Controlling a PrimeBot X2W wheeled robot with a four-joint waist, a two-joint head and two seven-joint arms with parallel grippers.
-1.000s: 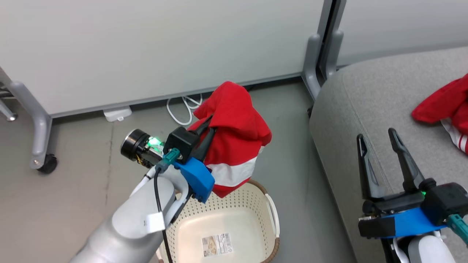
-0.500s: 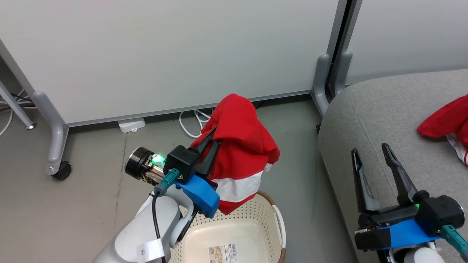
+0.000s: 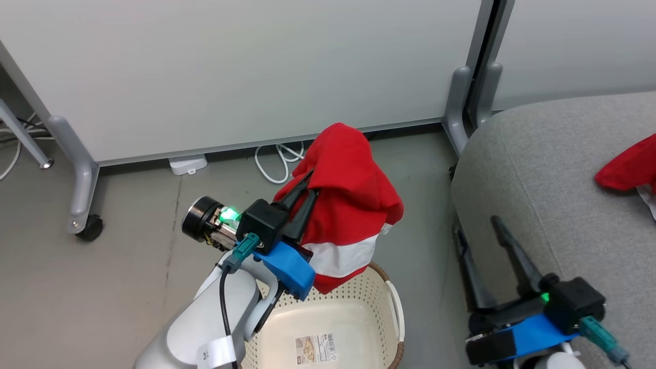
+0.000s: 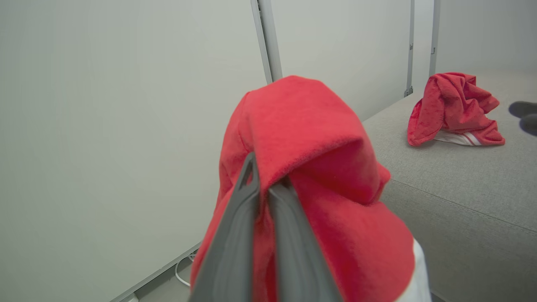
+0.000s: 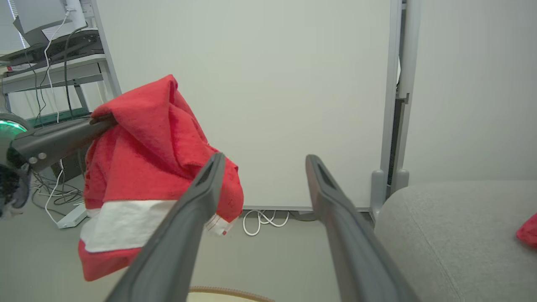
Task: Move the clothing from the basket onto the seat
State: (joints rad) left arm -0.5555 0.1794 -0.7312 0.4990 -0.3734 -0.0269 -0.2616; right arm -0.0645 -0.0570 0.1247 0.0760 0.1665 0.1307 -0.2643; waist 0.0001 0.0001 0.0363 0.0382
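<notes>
My left gripper (image 3: 311,183) is shut on a piece of the clothing, a red garment with a white band (image 3: 348,205), and holds it up above the far rim of the cream perforated basket (image 3: 353,297). In the left wrist view the fabric (image 4: 310,167) drapes over the closed fingers. A second red garment (image 3: 628,166) lies crumpled on the grey seat (image 3: 553,169), also seen as a heap (image 4: 455,107). My right gripper (image 3: 476,225) stands open with nothing in it at the seat's left edge. The held garment (image 5: 147,167) hangs to its left.
The basket holds a paper label (image 3: 313,348). White partition panels stand behind on grey legs, one with a castor (image 3: 89,228). A coiled white cable (image 3: 279,159) and a white adapter (image 3: 188,164) lie on the floor. A shelf with cables (image 5: 50,50) is at the far left.
The head camera has shifted. My right gripper has moved left and lower, from over the seat to its left edge. The left gripper still holds the garment above the basket.
</notes>
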